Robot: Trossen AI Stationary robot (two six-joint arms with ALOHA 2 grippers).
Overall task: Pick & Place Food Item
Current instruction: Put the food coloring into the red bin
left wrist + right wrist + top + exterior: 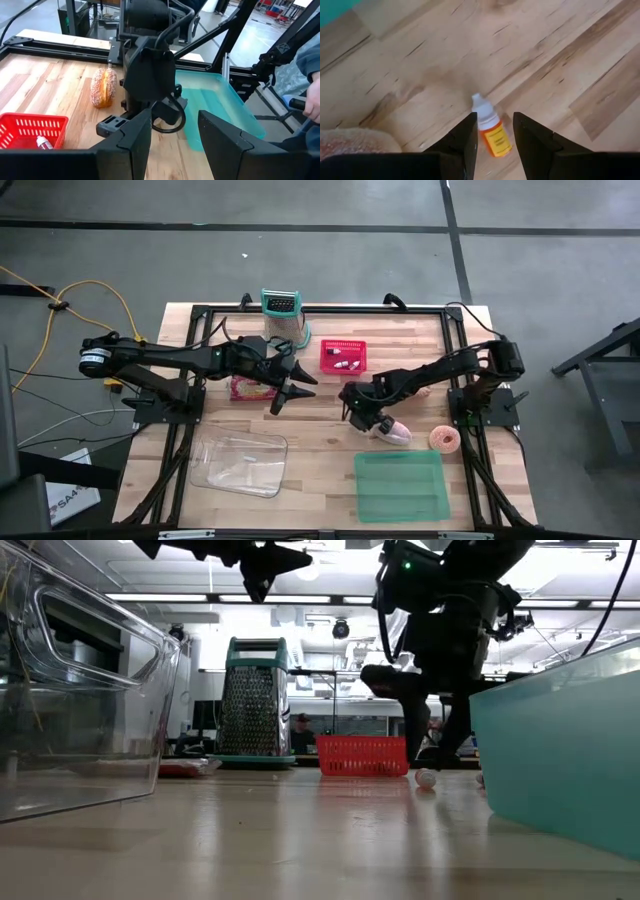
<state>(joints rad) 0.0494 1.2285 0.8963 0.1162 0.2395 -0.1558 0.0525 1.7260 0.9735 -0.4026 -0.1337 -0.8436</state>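
Observation:
A small dropper bottle (490, 131) with a white cap and an orange label lies on the wooden table (320, 435). My right gripper (495, 117) slants down over it, open, with one finger on each side of the bottle; no touch shows. In the low view the bottle's cap (427, 778) rests on the table under that gripper (422, 752). A pale, pink-topped food item (392, 430) lies just beside it toward the table's right. A sprinkled donut (444, 439) lies farther right. My left gripper (290, 388) hangs open above the table's middle.
A green tray (400, 485) sits near the front edge and a clear container (240, 463) at front left. A red basket (343, 357) with small bottles, a grater (283, 315) and a pink packet (250, 387) stand toward the far side. A person's sleeve (307, 60) shows beyond the table.

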